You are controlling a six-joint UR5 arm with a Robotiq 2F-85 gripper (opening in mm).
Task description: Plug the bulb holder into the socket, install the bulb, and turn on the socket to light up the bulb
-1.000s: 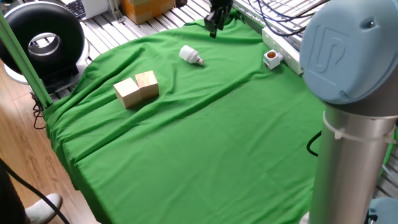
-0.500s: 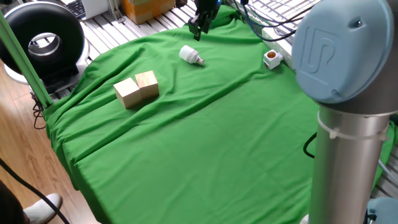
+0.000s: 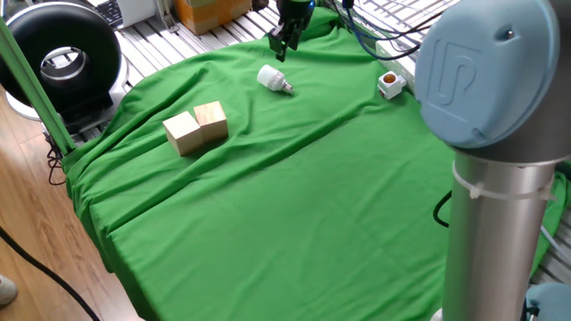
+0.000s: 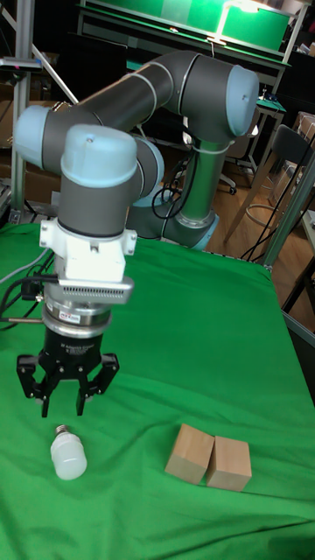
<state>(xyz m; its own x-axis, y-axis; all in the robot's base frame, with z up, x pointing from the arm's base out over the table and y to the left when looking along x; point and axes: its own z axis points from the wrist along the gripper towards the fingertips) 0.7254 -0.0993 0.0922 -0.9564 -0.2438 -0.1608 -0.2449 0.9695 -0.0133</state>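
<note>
Tool (image 4: 66,392) hangs over far side of green counter (image 3: 294,214), fingers spread, nothing held, poised above bulb (image 4: 68,454) lying on its side, likely first pick. Bulb holder (image 3: 391,85) waits far right beside socket (image 3: 399,62). Wooden blocks (image 3: 196,127) left, clear of path.

Table cloth (image 3: 294,214): plain green. Bulb (image 4: 67,456): frosted white with silver screw base. Bulb holder (image 3: 391,85): white with orange-brown opening. Wooden blocks (image 4: 209,458): pale tan. Gripper (image 4: 66,399): black. Arm (image 4: 96,175): grey with light blue joint caps.
</note>
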